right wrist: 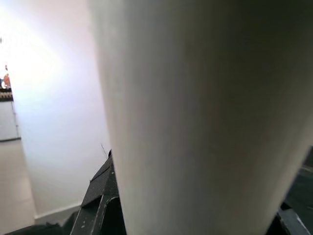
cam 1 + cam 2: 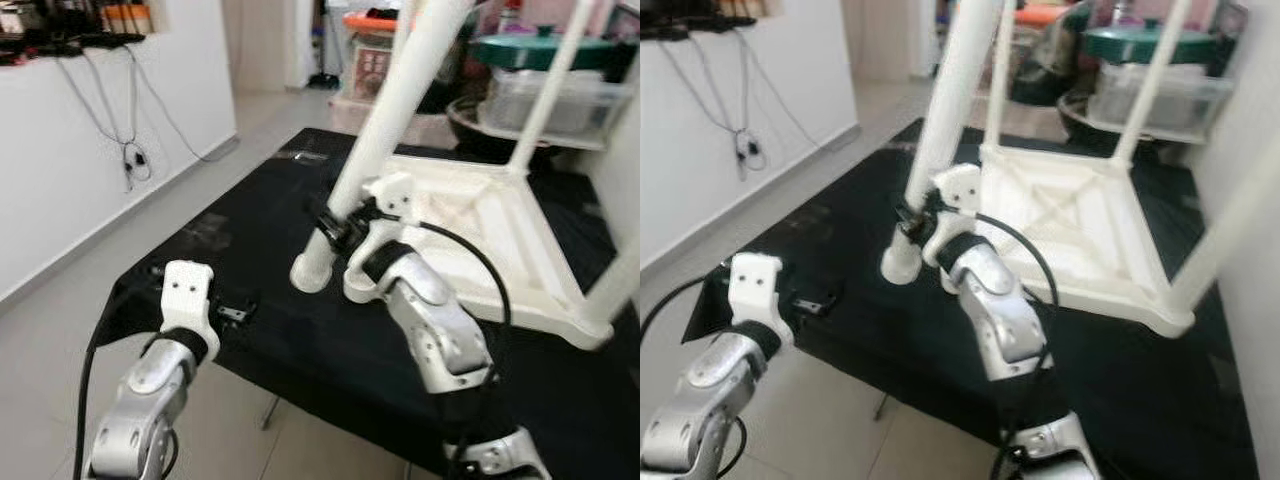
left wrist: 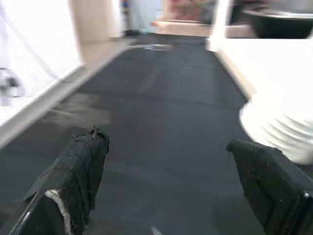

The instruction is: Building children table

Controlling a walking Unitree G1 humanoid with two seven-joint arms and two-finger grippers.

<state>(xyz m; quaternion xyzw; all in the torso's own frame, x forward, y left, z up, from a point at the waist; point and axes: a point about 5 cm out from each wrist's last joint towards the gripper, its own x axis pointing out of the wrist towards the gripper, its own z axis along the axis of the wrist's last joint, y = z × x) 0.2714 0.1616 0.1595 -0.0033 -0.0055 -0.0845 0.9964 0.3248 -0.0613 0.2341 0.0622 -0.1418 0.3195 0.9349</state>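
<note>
A white children's table top (image 2: 500, 225) lies upside down on a table under a black cloth (image 2: 300, 340). Attached legs stand up from it, two at the back (image 2: 553, 85) and one at the near right (image 2: 618, 285). My right gripper (image 2: 335, 225) is shut on a loose white leg (image 2: 378, 125), which tilts with its lower end (image 2: 311, 270) above the cloth beside the top's near left corner. In the right wrist view the leg (image 1: 195, 117) sits between the fingers (image 1: 100, 205). My left gripper (image 3: 166, 181) is open and holds nothing, low over the cloth near its front left edge.
A white wall with hanging cables (image 2: 130, 150) runs along the left, with tiled floor (image 2: 60, 330) between it and the table. Plastic boxes (image 2: 545, 100) and a green lid (image 2: 540, 48) are stacked behind the table.
</note>
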